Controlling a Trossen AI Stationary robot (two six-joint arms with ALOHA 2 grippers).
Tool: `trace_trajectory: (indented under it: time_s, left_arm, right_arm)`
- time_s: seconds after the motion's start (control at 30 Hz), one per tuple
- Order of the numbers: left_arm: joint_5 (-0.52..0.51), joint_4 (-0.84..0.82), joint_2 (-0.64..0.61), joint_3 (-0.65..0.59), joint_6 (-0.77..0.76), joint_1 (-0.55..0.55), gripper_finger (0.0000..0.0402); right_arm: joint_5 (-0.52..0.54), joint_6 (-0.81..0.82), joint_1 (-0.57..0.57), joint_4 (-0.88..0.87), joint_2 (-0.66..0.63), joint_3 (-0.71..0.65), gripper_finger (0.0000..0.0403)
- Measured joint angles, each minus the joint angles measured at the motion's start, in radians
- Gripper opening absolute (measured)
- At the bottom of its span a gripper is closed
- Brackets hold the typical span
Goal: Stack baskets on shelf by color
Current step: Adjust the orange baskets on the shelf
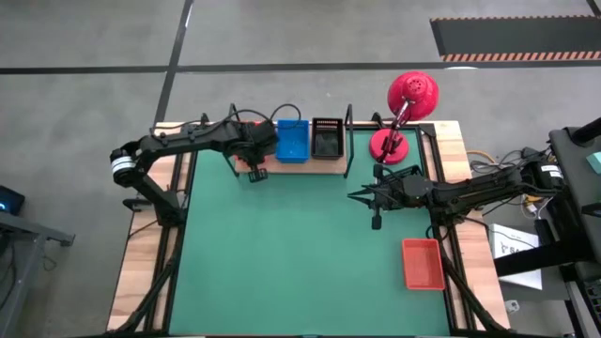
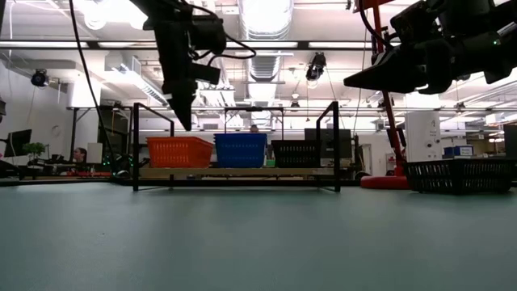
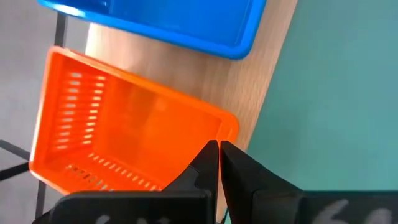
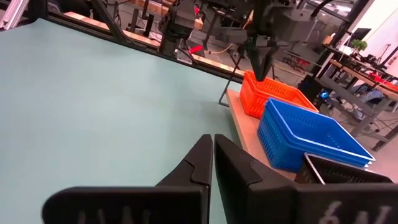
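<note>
The shelf [image 2: 242, 171] stands at the table's far edge with three baskets on its wooden board: orange [image 2: 179, 151], blue [image 2: 240, 149] and black [image 2: 299, 152]. My left gripper [image 3: 219, 146] is shut and points down just above the orange basket's [image 3: 124, 137] near corner, so it hides most of that basket in the high view. My right gripper [image 4: 212, 138] is shut and hovers over the mat near the table's right side [image 1: 357, 195], pointing left. Another orange basket [image 1: 423, 263] lies on the mat near the right edge. A further black basket [image 2: 460, 174] sits by the lamp.
A red desk lamp [image 1: 404, 108] stands at the far right corner beside the shelf's black wire upright [image 2: 335, 145]. The green mat [image 1: 282, 253] stretches between the arms. A person sits in the room behind the table [image 2: 79, 155].
</note>
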Motion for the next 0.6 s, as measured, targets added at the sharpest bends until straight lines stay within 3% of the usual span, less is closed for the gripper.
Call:
trace_trajectory:
  time_s: [0.27, 0.6]
  left_arm:
    - [-0.068, 0.036, -0.002, -0.037, 0.061, 0.018, 0.0000]
    - [-0.039, 0.157, -0.002, -0.063, 0.010, 0.024, 0.0000]
  right_arm:
    - [0.000, -0.002, 0.000, 0.000, 0.000, 0.000, 0.0009]
    - [0.000, -0.013, 0.000, 0.000, 0.000, 0.000, 0.0009]
